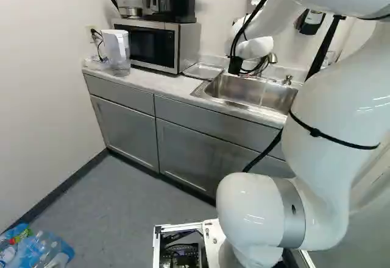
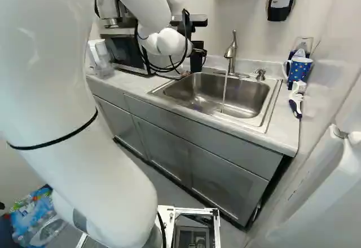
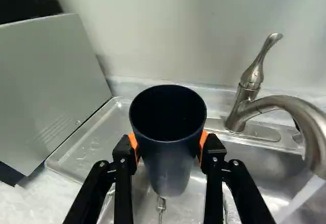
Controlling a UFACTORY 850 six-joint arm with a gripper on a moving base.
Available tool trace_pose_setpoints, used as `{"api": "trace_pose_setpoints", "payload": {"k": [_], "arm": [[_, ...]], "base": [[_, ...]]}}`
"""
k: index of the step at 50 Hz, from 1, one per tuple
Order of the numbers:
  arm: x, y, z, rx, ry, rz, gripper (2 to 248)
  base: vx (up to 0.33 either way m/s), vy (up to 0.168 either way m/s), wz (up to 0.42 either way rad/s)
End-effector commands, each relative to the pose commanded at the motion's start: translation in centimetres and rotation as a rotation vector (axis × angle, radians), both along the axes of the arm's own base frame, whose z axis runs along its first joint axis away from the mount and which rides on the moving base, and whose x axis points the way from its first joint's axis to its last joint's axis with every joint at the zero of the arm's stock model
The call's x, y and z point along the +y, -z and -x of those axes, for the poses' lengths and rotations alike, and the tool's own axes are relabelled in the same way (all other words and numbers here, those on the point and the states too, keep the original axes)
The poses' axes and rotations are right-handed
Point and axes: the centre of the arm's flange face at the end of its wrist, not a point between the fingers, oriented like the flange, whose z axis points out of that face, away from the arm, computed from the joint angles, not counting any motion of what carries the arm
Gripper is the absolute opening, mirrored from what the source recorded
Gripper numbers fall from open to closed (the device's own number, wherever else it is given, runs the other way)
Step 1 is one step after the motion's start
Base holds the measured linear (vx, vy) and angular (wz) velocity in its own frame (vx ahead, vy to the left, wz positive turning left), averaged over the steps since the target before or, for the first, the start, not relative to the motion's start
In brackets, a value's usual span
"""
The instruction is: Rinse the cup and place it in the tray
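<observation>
— How do the fingers (image 3: 124, 178) stand, please?
— They are pinching the dark cup (image 3: 170, 165) from two sides.
— With twelve o'clock straight ahead of them, what is around?
— At four o'clock the water (image 3: 300, 198) falls into the sink (image 3: 270, 158), apart from the cup. The metal tray (image 3: 84, 145) lies at ten o'clock, the faucet (image 3: 239, 112) stands at two. Beyond the tray, also at ten, is the microwave (image 3: 46, 81).
</observation>
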Motion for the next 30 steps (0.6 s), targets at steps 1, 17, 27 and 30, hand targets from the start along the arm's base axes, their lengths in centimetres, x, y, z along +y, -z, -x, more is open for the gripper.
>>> {"api": "trace_pose_setpoints", "payload": {"k": [1,17,27,30], "arm": [[0.1,0.0,-0.1,0.000,-0.003,0.000,126],[2.3,0.0,-2.1,-0.002,-0.049,0.000,126],[3.7,0.1,-3.5,-0.004,-0.077,0.001,126],[4.1,0.1,-3.9,-0.005,-0.086,0.001,126]], "base": [[0.000,0.000,0.000],[0.000,0.000,0.000],[0.000,0.000,0.000],[0.000,0.000,0.000]]}}
